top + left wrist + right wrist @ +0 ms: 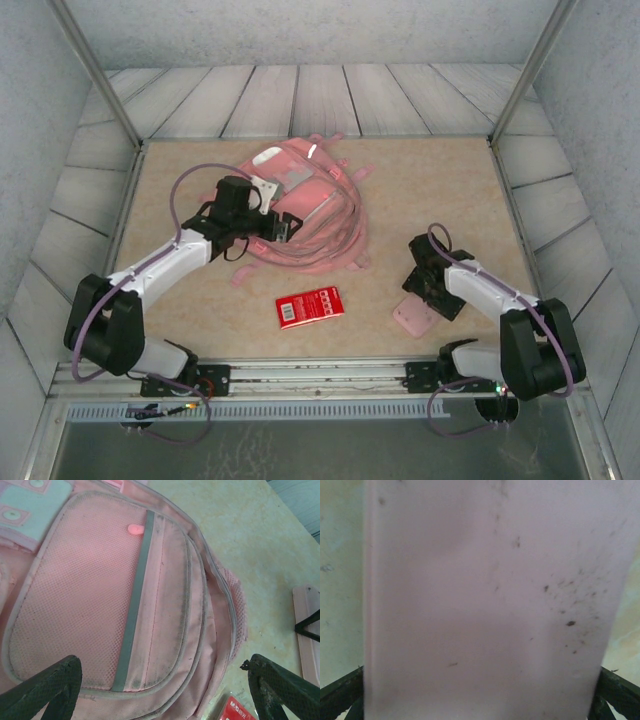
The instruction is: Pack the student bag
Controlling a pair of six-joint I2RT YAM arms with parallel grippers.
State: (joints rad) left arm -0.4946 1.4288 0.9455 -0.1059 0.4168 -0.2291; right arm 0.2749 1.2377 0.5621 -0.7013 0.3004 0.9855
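Beige bench [440, 200]: my left pincer [160, 665] hangs wide over the student bag [110, 605] at eleven o'clock; my right pincer [480, 680], wide, straddles the pink case [485, 580]. Next I should close on it.

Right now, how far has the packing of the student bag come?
Nothing looks packed: the red booklet and the pink case lie on the table outside the student bag. In hand: the right gripper stands open with the case between its fingers, no grip yet; the left gripper hangs open over the bag's front pocket. Left: getting both into the bag.
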